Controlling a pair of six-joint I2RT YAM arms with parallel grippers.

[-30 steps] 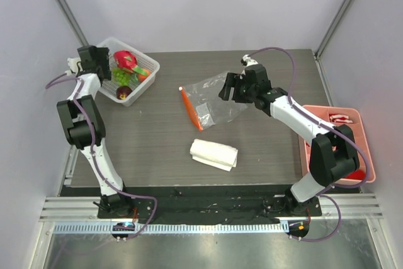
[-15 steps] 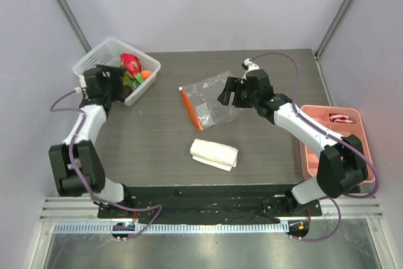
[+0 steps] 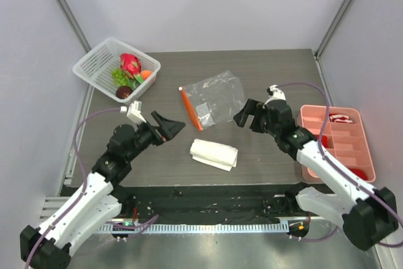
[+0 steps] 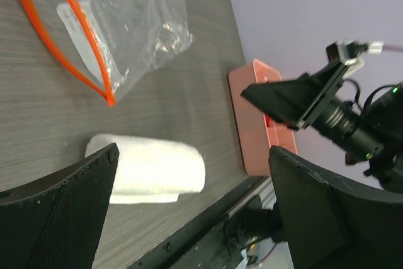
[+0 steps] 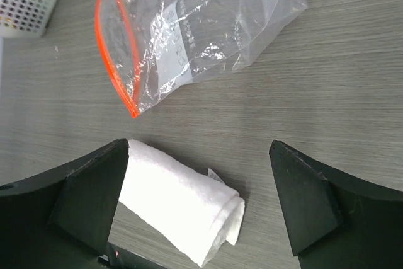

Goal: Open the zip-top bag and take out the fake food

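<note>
My left gripper (image 4: 193,149): jaws spread wide with nothing between them. I hang it over the near-left part of the dark wood-grain table (image 3: 264,67), with its fingers pointing toward the middle.

My right gripper (image 5: 199,145): jaws are spread wide here too and grip nothing. It hangs just right of the bag, clear of it, looking down at the bag and the cloth.

Bag: the clear, crinkly plastic zip-top bag (image 3: 214,96) lies flat near the middle of the table, between my two grippers and touched by neither.

Zipper: the orange-red zipper strip (image 3: 189,110) runs along the bag's left edge. From my wrists, its two lines seem to stand slightly apart and meet at the near corner.

Label: a white label (image 5: 173,61) shows through the plastic.

Fake food: it all sits in the white mesh plastic basket (image 3: 88,67) at the far-left corner, well apart from the bag.

Pieces I can make out: a red-pink dragon fruit (image 3: 130,63), green grapes (image 3: 118,77), a small orange (image 3: 146,74) and a dark purple fruit (image 3: 123,92).

Cloth: the folded white cloth (image 3: 214,154) lies just nearer than the bag and does not touch it.

Tray: the pink divided plastic tray (image 3: 346,146) sits at the table's right edge with red items in some compartments.
</note>
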